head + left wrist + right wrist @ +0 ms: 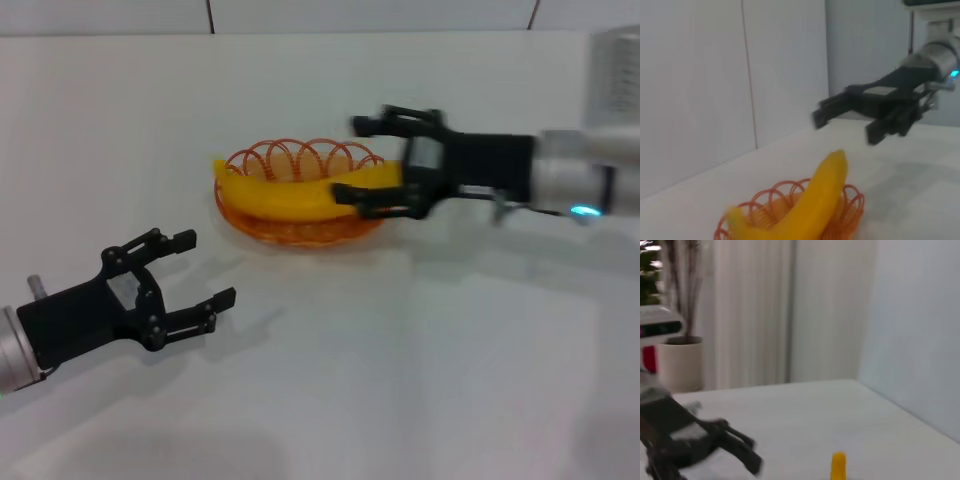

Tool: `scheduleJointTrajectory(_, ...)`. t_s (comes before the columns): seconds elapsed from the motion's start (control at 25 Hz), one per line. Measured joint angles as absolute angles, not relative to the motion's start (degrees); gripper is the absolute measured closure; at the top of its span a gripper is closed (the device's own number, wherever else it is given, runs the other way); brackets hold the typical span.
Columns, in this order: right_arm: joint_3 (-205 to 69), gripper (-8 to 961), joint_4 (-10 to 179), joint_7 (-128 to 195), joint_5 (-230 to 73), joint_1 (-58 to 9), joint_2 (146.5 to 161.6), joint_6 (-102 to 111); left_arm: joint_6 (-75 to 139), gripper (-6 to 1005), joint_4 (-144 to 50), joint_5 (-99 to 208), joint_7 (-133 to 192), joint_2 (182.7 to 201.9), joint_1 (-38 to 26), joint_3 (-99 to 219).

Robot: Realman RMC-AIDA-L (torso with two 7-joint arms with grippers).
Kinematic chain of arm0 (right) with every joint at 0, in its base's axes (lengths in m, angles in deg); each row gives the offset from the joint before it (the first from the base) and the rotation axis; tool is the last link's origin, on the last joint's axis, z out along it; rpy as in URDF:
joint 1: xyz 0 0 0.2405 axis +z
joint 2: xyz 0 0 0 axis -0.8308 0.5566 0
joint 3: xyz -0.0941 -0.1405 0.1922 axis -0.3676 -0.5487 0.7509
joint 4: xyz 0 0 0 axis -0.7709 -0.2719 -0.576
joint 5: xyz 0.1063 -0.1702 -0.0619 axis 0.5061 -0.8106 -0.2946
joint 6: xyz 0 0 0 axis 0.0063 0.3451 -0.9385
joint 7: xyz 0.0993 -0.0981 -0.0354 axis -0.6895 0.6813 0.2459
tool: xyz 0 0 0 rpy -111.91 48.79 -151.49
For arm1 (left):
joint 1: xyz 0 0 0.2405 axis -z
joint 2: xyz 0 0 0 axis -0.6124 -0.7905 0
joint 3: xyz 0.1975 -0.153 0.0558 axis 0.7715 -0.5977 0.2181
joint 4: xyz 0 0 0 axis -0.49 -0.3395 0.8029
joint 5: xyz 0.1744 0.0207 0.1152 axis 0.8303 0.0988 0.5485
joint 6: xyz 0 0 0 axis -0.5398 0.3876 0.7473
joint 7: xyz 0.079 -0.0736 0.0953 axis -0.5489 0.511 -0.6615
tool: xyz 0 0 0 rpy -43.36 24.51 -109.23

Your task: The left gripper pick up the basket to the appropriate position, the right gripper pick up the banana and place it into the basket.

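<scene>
- Head view, key relation: the banana (300, 197) lies across the basket (300, 232), long axis running left to right, its right-hand tip just beside the right hand (375, 160). That hand is by far the nearer of the two.
- Right hand: fingers spread apart, one above the banana's tip and one in front of it; nothing clamped between them. Whether a finger touches the fruit cannot be told. It hovers at the basket's right edge, and I judge the banana already set down, so the coming move is likely a retreat to the right, clear of the rim.
- Left hand (190, 270): fingers apart, empty, low over the surface (400, 380) and well apart from the basket, toward the robot and to the left.
- Basket: orange wire, sitting flat on the surface; the left wrist view shows the banana (810, 210) resting over the rim loops of the basket (852, 210), one end tilted up toward the right hand (847, 120).
- Surface: plain white, bare around the basket.
- Room: pale panelled wall behind; the right wrist view shows a curtain (750, 310), a potted plant (682, 340), the banana's tip (838, 465) and the left hand (740, 452).
</scene>
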State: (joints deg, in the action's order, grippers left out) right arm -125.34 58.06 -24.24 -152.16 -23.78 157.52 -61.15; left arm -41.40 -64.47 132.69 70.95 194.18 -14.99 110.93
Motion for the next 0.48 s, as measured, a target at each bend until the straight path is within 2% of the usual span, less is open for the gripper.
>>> scheduleJointTrajectory(0.12, -124.5, 117, 51.9, -25.5, -152.0, -32.5, 156.17, -62.7, -41.4, 123, -64.5, 132.5, 70.9, 194.14, -15.6, 110.8)
scheduleJointTrajectory(0.24, -122.4, 49, 52.4, -24.2, -152.0, -35.4, 155.37, -63.7, -41.4, 123, -64.6, 132.4, 70.9, 194.13, -16.0, 110.5)
scheduleJointTrajectory(0.48, -117.2, 48, 58.7, -17.6, -152.5, -37.4, 154.83, -63.5, -41.2, 123, -64.6, 132.4, 70.9, 194.11, -16.7, 109.1)
